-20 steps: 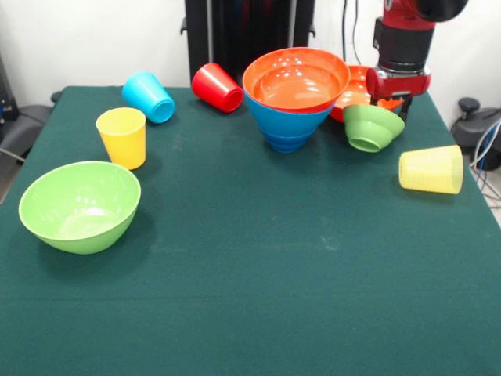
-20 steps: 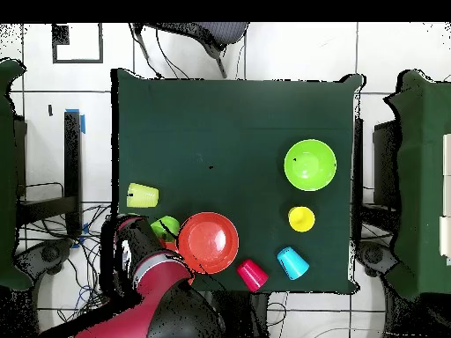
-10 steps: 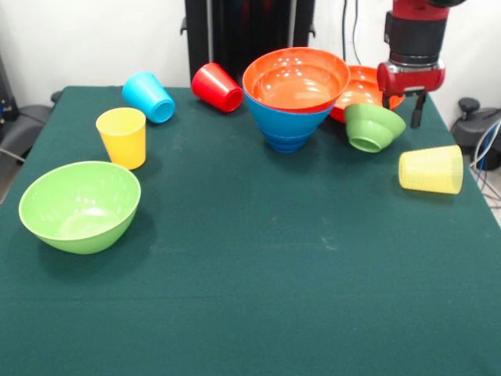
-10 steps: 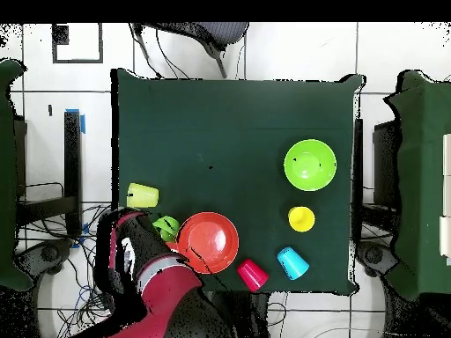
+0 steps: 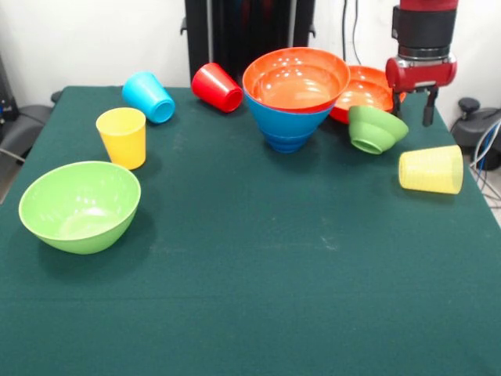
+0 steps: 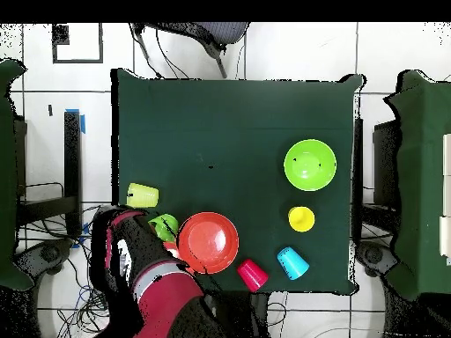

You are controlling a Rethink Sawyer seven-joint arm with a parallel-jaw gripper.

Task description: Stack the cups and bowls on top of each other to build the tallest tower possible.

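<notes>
second orange-red bowl [image 5: 364, 88] half hidden behind tower [image 5: 296, 98], arm [image 5: 423, 39] cut off

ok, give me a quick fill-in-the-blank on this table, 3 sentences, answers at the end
1. The orange-red bowl sits nested in a ____ bowl.
2. The ribbed pale yellow cup lies on its ____.
3. The only cup standing upright is the opaque ____ one.

Answers: blue; side; yellow

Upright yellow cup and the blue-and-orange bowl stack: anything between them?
Front view: only bare green cloth between the yellow cup and the bowl stack. The red cup lies farther back, off that line.
</notes>
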